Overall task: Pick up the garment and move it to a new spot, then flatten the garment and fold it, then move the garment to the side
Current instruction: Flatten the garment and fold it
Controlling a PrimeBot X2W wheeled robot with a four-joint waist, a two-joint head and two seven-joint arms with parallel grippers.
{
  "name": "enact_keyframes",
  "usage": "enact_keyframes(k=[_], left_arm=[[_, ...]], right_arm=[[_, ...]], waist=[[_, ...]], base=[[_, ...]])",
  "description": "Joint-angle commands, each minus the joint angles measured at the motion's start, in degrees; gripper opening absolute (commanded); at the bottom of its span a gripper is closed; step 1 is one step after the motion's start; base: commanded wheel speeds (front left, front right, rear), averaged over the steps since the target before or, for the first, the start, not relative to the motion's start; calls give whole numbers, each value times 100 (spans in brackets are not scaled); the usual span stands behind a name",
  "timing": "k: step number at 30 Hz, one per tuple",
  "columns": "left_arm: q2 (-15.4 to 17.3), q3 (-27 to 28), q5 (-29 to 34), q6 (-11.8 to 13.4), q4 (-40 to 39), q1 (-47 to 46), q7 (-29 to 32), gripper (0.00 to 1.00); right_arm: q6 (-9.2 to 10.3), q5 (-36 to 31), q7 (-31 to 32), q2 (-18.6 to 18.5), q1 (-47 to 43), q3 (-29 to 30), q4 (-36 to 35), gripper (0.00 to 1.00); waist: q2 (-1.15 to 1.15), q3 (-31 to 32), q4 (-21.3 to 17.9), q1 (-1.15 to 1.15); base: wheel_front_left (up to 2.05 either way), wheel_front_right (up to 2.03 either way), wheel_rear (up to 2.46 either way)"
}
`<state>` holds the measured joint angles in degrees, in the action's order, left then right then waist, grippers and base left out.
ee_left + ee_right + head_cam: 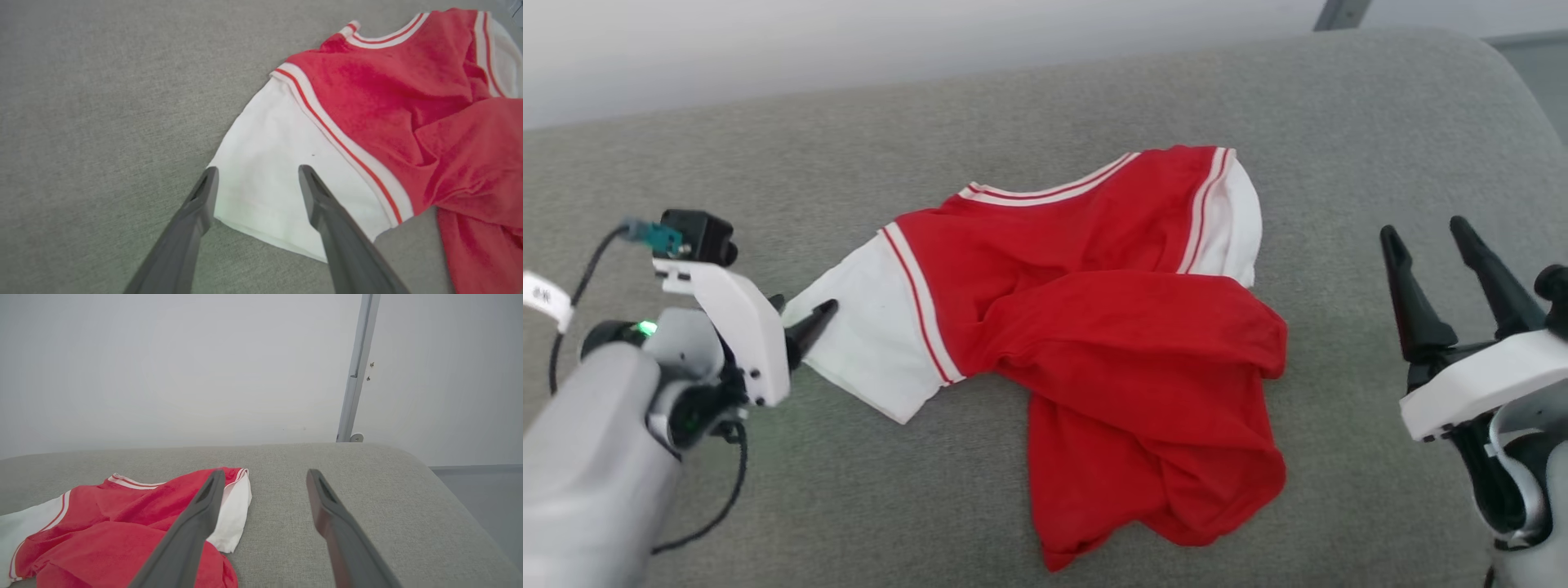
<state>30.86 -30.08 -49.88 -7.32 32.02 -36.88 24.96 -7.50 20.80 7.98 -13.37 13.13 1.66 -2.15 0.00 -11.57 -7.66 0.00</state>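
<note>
The garment (1111, 327) lies crumpled in the middle of the grey upholstered seat (849, 506). Its white sleeve (265, 134) spreads toward the left tool (257, 169), whose fingers stand apart over the sleeve's hem, perhaps touching it. The right tool (1423, 226), fingers also apart, is well clear on the other side.

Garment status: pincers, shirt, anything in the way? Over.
Left pincer open, poised at the white sleeve, not gripping. Right pincer open, clear of cloth. Garment crumpled on grey cushion. No obstruction.
</note>
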Motion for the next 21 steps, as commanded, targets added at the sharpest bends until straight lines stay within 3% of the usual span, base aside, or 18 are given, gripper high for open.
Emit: enact_keyframes(k=[1, 10, 14, 19, 20, 21], left_arm=[[2, -14, -34, -20, 28, -94, 45, 100], [-5, -376, 168, 91, 1410, -868, 932, 100], [-211, -553, 259, 260, 1969, -914, 1202, 100], [-587, -954, 343, 256, 2625, -732, 1975, 100], [-672, -991, 329, 226, 2671, -704, 2016, 22], [-764, -997, 277, 196, 2703, -702, 2045, 0]], right_arm=[[2, -24, -41, 23, -38, 6, -61, 100], [2, -17, 112, 255, -148, 89, -440, 100], [2, -12, 222, 266, -170, 103, -545, 100], [2, 9, 418, 306, -210, 51, -664, 100], [2, 12, 459, 308, -223, 46, -679, 100], [2, 34, 468, 323, -229, 32, -682, 100]], waist=[[0, -54, -70, 0], [0, -269, -336, 0], [0, -361, -373, 0], [0, -445, -369, 0], [0, -459, -359, 0], [0, -473, -348, 0]], base=[[0, 0, 0], [0, 0, 0], [0, 0, 0], [0, 0, 0], [0, 0, 0], [0, 0, 0]])
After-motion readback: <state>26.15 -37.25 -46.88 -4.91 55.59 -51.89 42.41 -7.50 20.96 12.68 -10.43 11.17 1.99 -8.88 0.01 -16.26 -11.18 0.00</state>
